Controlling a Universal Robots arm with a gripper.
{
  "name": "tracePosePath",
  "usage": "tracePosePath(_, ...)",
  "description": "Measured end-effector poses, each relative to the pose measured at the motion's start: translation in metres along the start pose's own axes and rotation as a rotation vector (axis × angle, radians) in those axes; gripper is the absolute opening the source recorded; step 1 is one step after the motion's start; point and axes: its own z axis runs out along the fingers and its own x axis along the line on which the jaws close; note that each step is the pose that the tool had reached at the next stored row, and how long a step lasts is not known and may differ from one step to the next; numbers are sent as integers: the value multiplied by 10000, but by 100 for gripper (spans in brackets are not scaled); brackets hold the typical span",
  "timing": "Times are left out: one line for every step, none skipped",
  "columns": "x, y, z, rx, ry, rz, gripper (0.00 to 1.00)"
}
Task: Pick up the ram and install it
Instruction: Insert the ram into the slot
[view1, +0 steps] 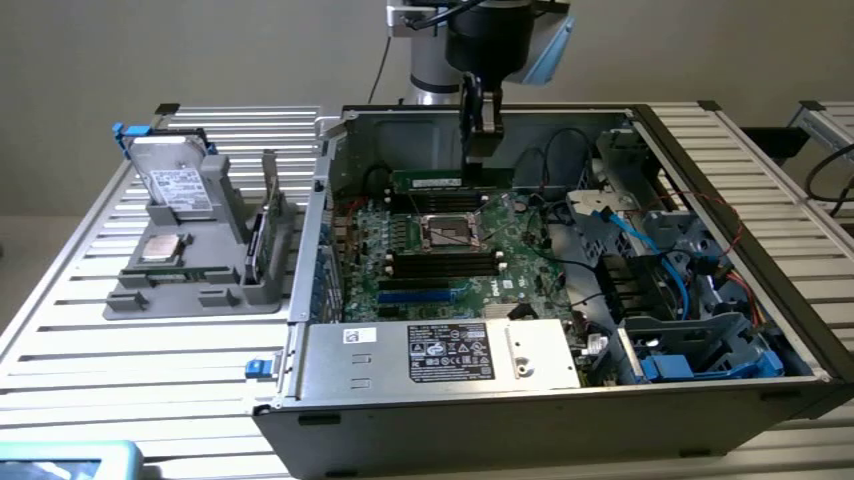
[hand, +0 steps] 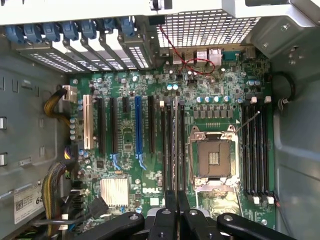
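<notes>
**Ram gripped inside the case**

The gripper (view1: 481, 158) is closed narrow on the ram's (view1: 445, 180) top edge. The ram stands on edge inside the open case (view1: 400, 410), just on the far side of the CPU socket (view1: 451, 232). Whether it is seated, I cannot tell.
</notes>
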Motion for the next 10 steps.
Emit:
tracePosePath(0, 1, 9, 0, -10, -6, 13)
tracePosePath(0, 1, 18, 1, -17, -12, 13)
tracePosePath(0, 6, 35, 1, -17, -29, 13)
tracePosePath(-1, 9, 52, 3, -18, -52, 13)
tracePosePath(-2, 9, 64, 5, -7, -66, 13)
tracePosePath(-3, 9, 76, 7, 14, -83, 13)
tracePosePath(-4, 10, 87, 8, 38, -97, 13)
tracePosePath(-5, 9, 100, 10, 54, -109, 13)
tracePosePath(-6, 10, 112, 11, 74, -110, 13)
tracePosePath(-6, 10, 116, 11, 89, -111, 13)
